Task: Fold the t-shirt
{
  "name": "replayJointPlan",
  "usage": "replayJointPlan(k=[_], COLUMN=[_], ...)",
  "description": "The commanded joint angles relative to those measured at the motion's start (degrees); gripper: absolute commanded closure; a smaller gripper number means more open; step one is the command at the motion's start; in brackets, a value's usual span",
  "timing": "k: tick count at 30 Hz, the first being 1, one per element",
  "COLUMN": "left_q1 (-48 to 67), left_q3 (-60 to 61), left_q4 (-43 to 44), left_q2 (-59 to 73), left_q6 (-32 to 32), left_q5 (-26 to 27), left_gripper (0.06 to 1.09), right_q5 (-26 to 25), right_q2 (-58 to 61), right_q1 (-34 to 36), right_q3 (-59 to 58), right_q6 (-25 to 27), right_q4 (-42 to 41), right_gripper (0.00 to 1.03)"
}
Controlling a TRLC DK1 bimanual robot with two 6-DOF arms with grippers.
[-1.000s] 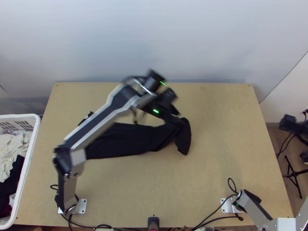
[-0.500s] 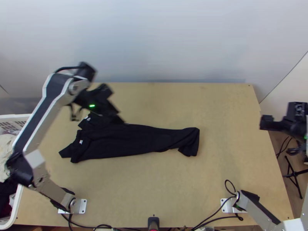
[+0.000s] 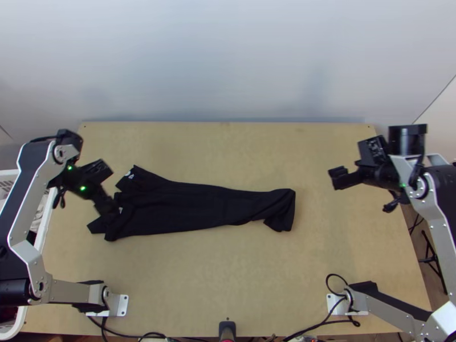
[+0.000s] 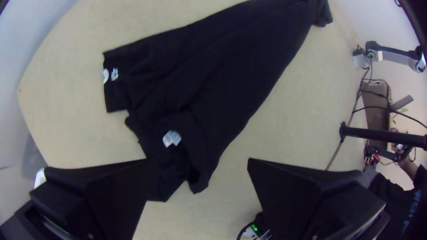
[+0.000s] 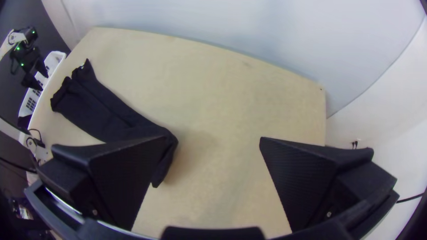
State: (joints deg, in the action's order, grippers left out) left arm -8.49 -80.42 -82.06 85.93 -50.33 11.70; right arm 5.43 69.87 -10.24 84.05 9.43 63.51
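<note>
While the wooden table (image 3: 228, 285) is flanked by two arms, the black t-shirt (image 3: 199, 208) is laid in a strip across its left and middle (right-hand end rumpled). The left gripper (image 3: 110, 208) is positioned, unclenched, at the collar end; the right gripper (image 3: 335, 178), likewise unclenched, is held apart from the cloth. A white label (image 4: 171, 138) is exposed.

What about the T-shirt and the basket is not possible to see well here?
Inner layers of the T-shirt: top view, hidden under the upper cloth.
Print on its white tag: left wrist view, too blurred.
Left side of the basket: top view, cut off by the left edge.
</note>
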Motion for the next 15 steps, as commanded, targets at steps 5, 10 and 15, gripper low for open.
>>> replayJointPlan(k=[5, 10, 15], left_q1=[-7.68, -6.98, -6.98], left_q3=[11.69, 19.34, 24.88], left_q4=[-0.03, 5.60, 9.90], left_q2=[-4.72, -8.67, -11.22], left_q6=[-2.23, -1.88, -1.18], left_q5=[-7.49, -7.93, -7.66], left_gripper=[0.20, 0.20, 0.20], right_q5=[-0.25, -0.25, -0.25], right_q2=[1.77, 1.68, 1.24], right_q1=[-4.88, -4.09, -3.65], right_q3=[0.76, 1.55, 1.55], right_q6=[-0.47, -0.03, 0.06], right_q4=[-1.45, -1.54, -1.54], right_gripper=[0.05, 0.05, 0.05])
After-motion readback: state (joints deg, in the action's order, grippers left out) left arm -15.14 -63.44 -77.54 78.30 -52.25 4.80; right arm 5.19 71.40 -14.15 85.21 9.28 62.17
